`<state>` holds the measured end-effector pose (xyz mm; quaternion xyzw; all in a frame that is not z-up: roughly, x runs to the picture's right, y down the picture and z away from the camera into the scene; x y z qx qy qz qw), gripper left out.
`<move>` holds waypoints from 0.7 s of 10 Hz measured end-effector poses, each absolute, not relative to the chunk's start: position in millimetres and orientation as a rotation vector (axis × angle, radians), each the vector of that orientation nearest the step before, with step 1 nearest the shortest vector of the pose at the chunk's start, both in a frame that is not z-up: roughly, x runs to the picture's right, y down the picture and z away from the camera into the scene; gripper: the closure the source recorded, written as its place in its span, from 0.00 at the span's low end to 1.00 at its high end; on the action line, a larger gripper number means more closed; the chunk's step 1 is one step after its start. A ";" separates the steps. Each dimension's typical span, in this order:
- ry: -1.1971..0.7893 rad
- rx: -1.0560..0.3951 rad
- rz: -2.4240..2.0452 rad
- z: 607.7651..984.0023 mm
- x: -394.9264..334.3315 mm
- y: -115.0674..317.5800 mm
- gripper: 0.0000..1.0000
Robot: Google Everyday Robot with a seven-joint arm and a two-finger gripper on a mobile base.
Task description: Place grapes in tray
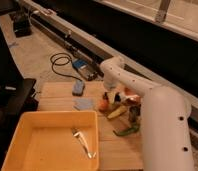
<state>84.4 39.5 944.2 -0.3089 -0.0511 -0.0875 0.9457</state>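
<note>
The yellow tray [22,135] sits at the front left of the wooden table, with a silvery utensil [83,142] lying in it. My white arm reaches from the lower right to a cluster of food at the table's right. The gripper [110,97] hangs down over that cluster, just above an orange-red round fruit [103,105]. A dark, roundish clump that looks like the grapes [134,114] lies right of the gripper, partly hidden by the arm. The tray is well to the left of the gripper.
A yellow banana-like item [117,111] and a green pepper [126,131] lie in the food cluster. A blue sponge [78,88] and a pale blue cloth [84,103] lie at the table's back left. A cable [62,62] and rails lie on the floor behind.
</note>
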 end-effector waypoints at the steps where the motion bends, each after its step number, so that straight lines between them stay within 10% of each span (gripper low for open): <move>1: -0.104 -0.631 -0.175 948.0 85.3 40.2 0.22; 7: -0.135 -0.657 -0.155 974.7 85.4 52.5 0.80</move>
